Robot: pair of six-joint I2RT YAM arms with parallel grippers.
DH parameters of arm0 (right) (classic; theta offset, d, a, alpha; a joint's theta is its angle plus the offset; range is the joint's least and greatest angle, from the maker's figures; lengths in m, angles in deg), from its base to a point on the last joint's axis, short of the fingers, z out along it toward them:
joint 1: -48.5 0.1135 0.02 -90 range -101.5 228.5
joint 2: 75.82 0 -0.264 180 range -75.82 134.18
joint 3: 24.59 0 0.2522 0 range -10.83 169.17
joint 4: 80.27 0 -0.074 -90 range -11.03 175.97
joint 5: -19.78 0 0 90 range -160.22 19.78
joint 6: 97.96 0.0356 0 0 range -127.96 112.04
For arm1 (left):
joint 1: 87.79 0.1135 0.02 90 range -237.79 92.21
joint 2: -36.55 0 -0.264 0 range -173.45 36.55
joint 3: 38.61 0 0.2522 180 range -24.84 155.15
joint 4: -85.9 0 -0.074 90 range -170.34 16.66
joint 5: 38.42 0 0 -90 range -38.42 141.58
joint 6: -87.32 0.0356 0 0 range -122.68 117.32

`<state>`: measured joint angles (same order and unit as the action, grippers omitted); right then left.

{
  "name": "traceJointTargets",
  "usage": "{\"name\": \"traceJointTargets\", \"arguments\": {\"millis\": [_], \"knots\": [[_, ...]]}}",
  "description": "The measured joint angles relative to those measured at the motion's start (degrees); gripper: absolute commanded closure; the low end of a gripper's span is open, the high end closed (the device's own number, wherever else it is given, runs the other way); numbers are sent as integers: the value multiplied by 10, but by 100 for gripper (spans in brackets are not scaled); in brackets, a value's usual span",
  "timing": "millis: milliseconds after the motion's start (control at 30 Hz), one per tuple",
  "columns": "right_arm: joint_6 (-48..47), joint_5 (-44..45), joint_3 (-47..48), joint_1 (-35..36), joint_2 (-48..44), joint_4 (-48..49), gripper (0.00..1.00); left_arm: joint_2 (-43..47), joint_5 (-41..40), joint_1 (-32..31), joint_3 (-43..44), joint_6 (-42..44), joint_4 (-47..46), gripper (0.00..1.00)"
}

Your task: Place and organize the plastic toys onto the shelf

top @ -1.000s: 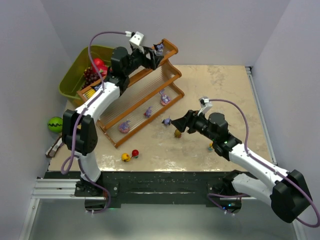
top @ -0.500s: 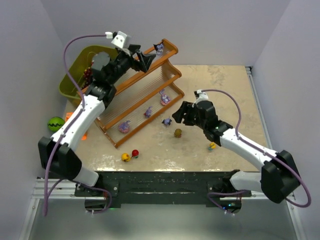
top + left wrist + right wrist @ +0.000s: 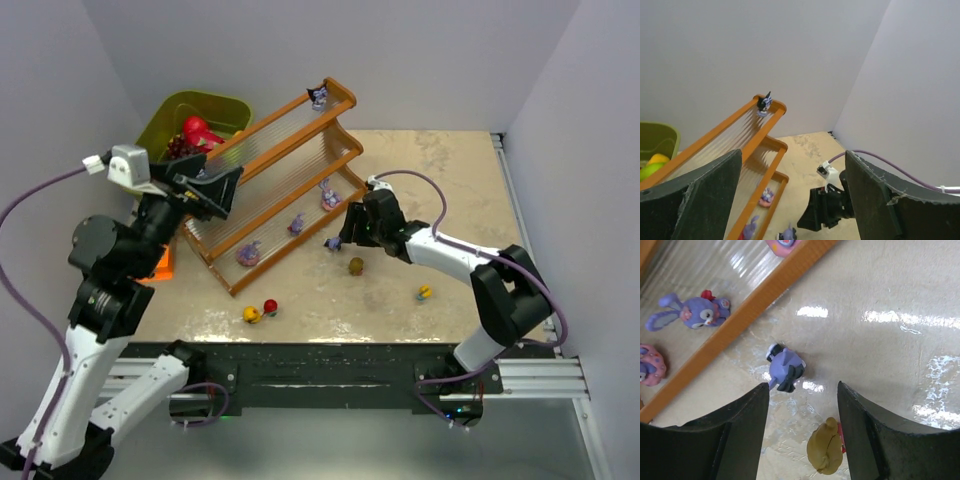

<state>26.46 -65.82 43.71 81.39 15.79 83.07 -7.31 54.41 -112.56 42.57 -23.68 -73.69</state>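
Observation:
The shelf (image 3: 290, 160) runs diagonally at the back left. A dark toy (image 3: 319, 95) stands at its top end, and two purple bunnies (image 3: 329, 197) and a pink toy (image 3: 248, 254) sit on the bottom tier. My right gripper (image 3: 345, 235) hangs open just above the table. In the right wrist view a purple-and-dark toy (image 3: 785, 367) lies just ahead of its fingertips, and an olive toy (image 3: 826, 452) lies between the fingers, with the gripper (image 3: 802, 387) holding nothing. My left gripper (image 3: 215, 190) is open and empty, raised over the shelf's left part.
An olive-green bin (image 3: 165, 115) with a red fruit (image 3: 197, 130) stands behind the shelf. A yellow toy (image 3: 252, 315) and a red toy (image 3: 270, 306) lie near the front edge, and a small yellow one (image 3: 425, 293) to the right. Grey walls close in both sides.
My left arm has drawn back from the shelf's top end toward the near left, leaving the dark toy there. My right gripper has come down over the purple and olive toys, its jaws narrowing slightly.

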Motion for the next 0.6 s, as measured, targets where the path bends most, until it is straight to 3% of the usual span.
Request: {"name": "traceJointTargets", "arguments": {"millis": [333,600], "knots": [[17,-31,-4,0,40,37,40,182,-48,0,-101,-36,179,10],[56,-43,-5,0,72,66,42,293,-99,0,-117,-49,243,10]]}}
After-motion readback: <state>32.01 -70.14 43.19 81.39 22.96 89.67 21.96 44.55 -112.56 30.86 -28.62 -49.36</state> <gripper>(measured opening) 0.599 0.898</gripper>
